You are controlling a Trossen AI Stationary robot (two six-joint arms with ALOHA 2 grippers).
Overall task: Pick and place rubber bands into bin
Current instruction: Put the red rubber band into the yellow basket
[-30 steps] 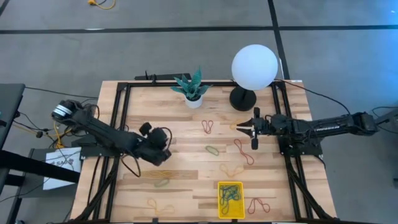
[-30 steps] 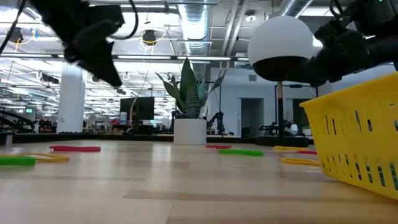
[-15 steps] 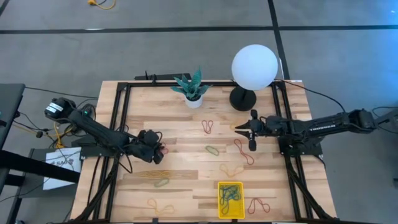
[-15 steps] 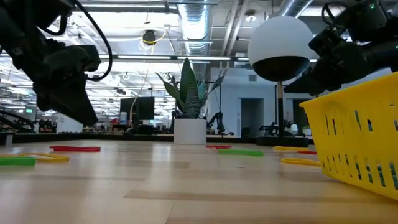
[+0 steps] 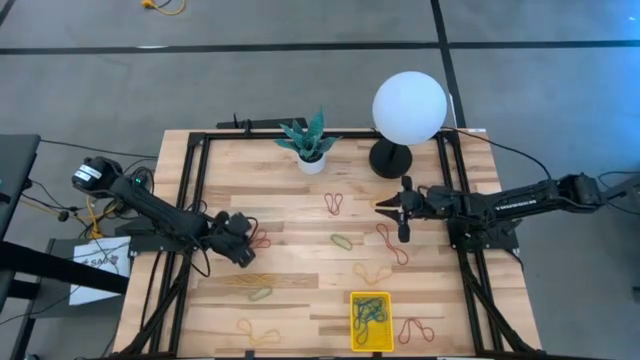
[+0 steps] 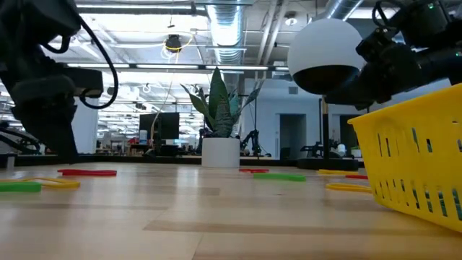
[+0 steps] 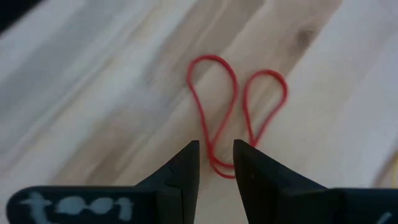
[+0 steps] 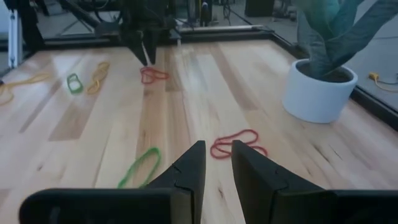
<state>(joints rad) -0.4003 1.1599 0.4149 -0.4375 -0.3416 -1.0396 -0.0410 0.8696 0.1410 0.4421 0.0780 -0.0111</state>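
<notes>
Red rubber band (image 7: 233, 112) (twisted into two loops) lying on the wood just past the left gripper (image 7: 216, 155), narrowly parted fingers straddling its near end. Farther off, right gripper (image 5: 393, 207) hovering near the lamp, fingers slightly apart; yellow bin (image 5: 370, 320) at the table's front edge.

In the low view the yellow bin (image 6: 415, 155) runs off the right edge, and its mesh wall hides whatever lies inside. In the left wrist view the left gripper (image 7: 216, 163) fingers cover the near end of the red rubber band (image 7: 235, 102); contact cannot be judged. The table (image 7: 93, 93) there looks blurred, perhaps by motion.
</notes>
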